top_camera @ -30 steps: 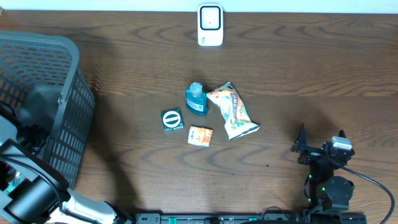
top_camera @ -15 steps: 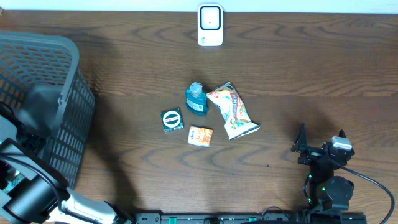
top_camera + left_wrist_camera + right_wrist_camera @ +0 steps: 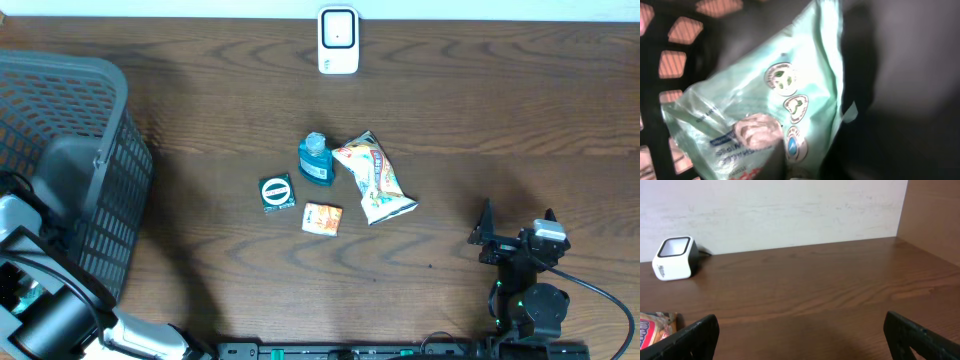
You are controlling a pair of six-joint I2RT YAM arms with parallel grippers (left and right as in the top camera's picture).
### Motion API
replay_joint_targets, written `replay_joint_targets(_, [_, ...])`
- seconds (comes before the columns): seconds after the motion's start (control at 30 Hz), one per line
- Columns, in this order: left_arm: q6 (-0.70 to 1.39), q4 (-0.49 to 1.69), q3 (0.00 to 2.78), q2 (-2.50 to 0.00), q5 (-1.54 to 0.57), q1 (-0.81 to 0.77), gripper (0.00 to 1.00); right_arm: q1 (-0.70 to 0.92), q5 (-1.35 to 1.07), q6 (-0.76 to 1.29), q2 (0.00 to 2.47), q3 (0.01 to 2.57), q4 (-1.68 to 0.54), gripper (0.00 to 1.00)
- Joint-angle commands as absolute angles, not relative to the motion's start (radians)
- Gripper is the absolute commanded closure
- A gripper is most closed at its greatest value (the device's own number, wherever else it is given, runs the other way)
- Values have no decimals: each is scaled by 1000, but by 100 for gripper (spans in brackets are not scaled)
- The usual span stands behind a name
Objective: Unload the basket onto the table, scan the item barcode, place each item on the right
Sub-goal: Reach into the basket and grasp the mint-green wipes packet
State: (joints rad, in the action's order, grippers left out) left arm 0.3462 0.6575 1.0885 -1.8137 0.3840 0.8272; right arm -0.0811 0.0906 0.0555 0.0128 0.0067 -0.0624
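1. The left gripper (image 3: 762,142) is down inside the grey mesh basket (image 3: 112,115) at the left end of the worktop (image 3: 500,120). Its jaws are closed on a pale green packet (image 3: 790,90).
2. On the left wrist camera the packet fills most of the view. It lies tilted against the basket wall and bears round printed emblems and a blue label. One finger (image 3: 759,131) presses on its lower part.
3. From overhead I cannot see the packet, as the arm and the basket hide it.
4. The right gripper (image 3: 801,339) is held well above the near right corner of the worktop. Its jaws are spread wide and hold nothing.
5. The barcode scanner (image 3: 338,40) stands upright at the far edge, near the wall and well apart from both arms.
6. Four items lie mid-worktop:
   - a teal bottle (image 3: 316,159)
   - a snack packet (image 3: 374,180), touching the bottle on its right
   - a small green-and-white box (image 3: 277,193)
   - a small orange packet (image 3: 322,218), just beside the box
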Motion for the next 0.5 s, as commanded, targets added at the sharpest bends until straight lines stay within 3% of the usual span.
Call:
replay_joint_targets(0.0, [379, 671, 1029, -1877, 208, 819, 92, -84, 99, 44, 9, 6, -64, 1])
replay_joint_targets(0.23, [379, 677, 1110, -1845, 16, 701, 93, -84, 99, 44, 10, 6, -64, 1])
replay_joint_targets(0.47, [379, 664, 1202, -1651, 11, 523, 92, -84, 99, 44, 9, 6, -64, 1])
